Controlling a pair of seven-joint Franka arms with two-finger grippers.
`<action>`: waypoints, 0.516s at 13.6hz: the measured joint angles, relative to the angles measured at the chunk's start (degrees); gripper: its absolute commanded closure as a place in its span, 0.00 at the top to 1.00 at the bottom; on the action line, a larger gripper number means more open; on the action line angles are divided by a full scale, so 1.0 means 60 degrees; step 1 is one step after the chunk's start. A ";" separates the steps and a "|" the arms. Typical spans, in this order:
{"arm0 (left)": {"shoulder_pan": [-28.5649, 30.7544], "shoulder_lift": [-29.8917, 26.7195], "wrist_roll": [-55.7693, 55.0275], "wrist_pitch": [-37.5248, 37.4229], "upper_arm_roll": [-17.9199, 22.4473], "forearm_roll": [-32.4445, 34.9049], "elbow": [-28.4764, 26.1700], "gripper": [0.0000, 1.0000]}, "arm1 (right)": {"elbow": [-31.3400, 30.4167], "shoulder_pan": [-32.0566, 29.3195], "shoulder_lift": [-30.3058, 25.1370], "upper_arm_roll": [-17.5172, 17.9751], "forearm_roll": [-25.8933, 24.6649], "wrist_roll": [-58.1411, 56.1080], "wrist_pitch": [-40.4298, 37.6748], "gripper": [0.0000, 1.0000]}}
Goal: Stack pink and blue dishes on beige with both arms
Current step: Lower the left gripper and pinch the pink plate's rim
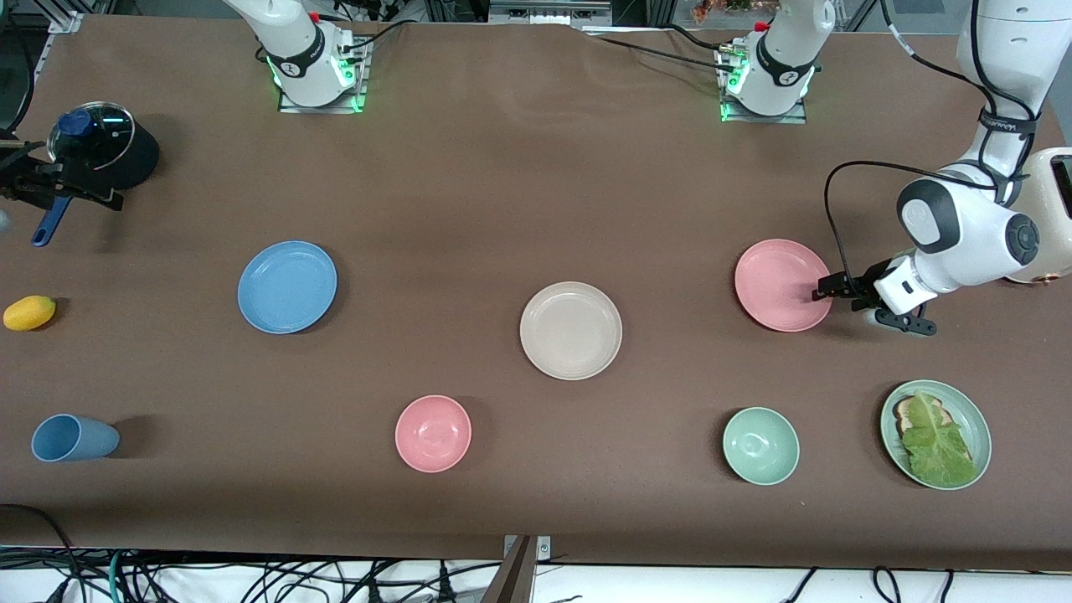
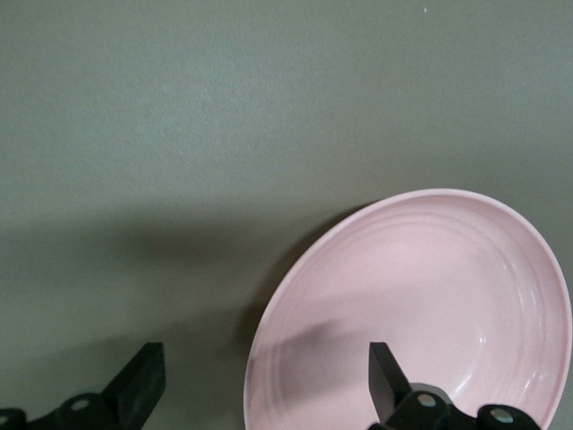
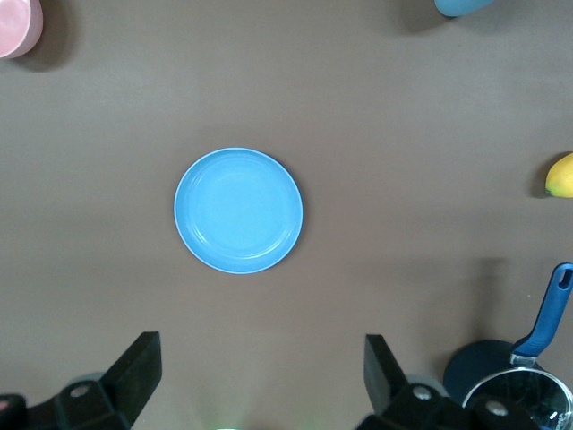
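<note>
The pink plate point(image 1: 783, 285) lies toward the left arm's end of the table. My left gripper point(image 1: 829, 291) is open at the plate's edge. In the left wrist view the pink plate's point(image 2: 421, 305) rim passes between the two fingers of the left gripper point(image 2: 264, 385), one finger over the plate and one over bare table. The beige plate point(image 1: 570, 330) sits mid-table. The blue plate point(image 1: 287, 286) lies toward the right arm's end. My right gripper point(image 3: 260, 381) hangs open and high above the table with the blue plate point(image 3: 238, 210) below it. That gripper is at the edge of the front view.
Nearer the front camera stand a pink bowl point(image 1: 433, 433), a green bowl point(image 1: 760, 445), a green plate with lettuce point(image 1: 971, 414) and a blue cup point(image 1: 74, 438). A yellow fruit point(image 1: 29, 312) and a lidded pot point(image 1: 100, 155) sit at the right arm's end.
</note>
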 measured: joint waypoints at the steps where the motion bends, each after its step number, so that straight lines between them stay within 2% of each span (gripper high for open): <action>1: -0.0004 -0.0013 0.0059 0.0123 0.0000 -0.0052 -0.0095 1.00 | 0.0000 0.0000 0.0000 0.0000 0.0000 0.0000 0.0000 1.00; 5: -0.0144 -0.0192 0.0163 0.0621 -0.0013 -0.0346 -0.0619 0.99 | 0.0000 0.0000 0.0000 -0.0001 0.0000 0.0000 -0.0001 1.00; 7: -0.0166 -0.0215 0.0165 0.0668 -0.0013 -0.0411 -0.0700 0.83 | 0.0000 0.0000 0.0000 -0.0001 0.0000 0.0000 -0.0001 1.00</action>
